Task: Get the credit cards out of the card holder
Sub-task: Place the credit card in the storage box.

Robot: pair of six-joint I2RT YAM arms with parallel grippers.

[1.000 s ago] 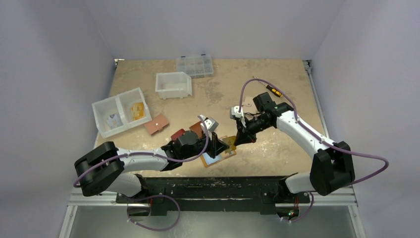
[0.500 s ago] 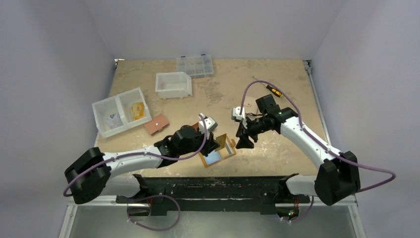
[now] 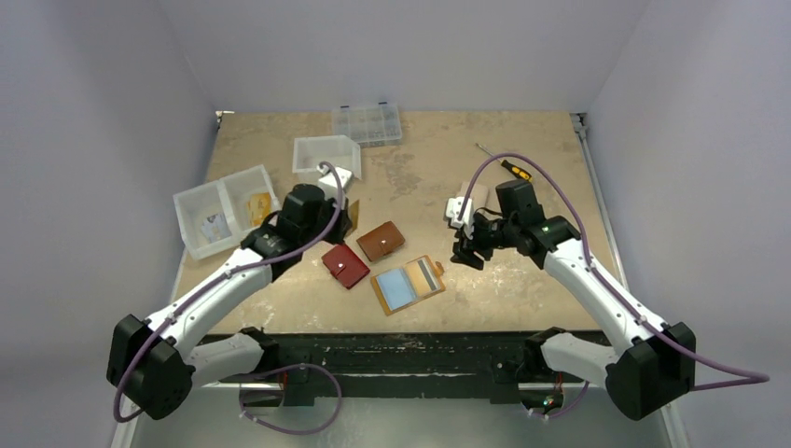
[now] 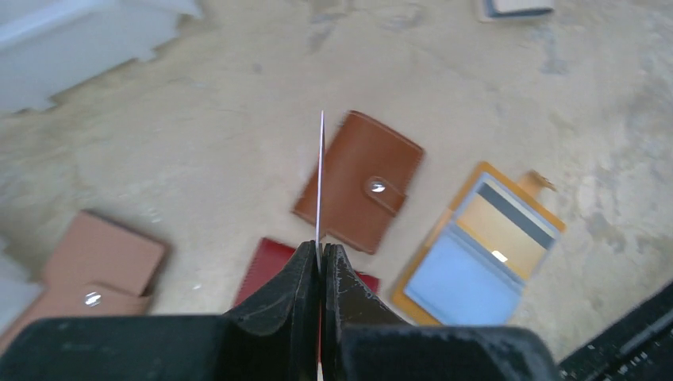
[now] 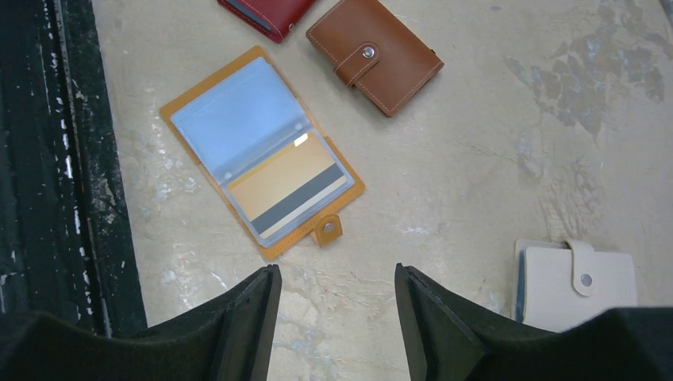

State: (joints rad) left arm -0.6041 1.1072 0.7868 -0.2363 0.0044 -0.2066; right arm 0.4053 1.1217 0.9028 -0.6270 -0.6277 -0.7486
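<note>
The mustard-yellow card holder (image 3: 408,283) lies open and flat near the table's front edge. In the right wrist view its clear pockets (image 5: 238,119) show a light blue side and a yellow-orange credit card with a dark stripe (image 5: 290,190); the snap tab (image 5: 327,228) points toward my fingers. My left gripper (image 4: 320,255) is shut on one thin credit card (image 4: 321,182), seen edge-on and held above the wallets, well left of the holder. In the top view that gripper (image 3: 343,220) hangs behind the dark red wallet. My right gripper (image 5: 337,278) stands open just right of the holder, with nothing between its fingers.
A brown wallet (image 3: 381,241) and a dark red wallet (image 3: 345,265) lie left of the holder. A pink wallet (image 4: 87,266) and a cream wallet (image 5: 575,286) lie farther out. A divided bin (image 3: 227,210), a white bin (image 3: 326,159), a clear organiser (image 3: 367,123) and a screwdriver (image 3: 513,170) sit at the back.
My left arm has risen off the holder and swung back-left with a card. The right gripper has opened and drawn back slightly. The holder now lies uncovered and flat.
</note>
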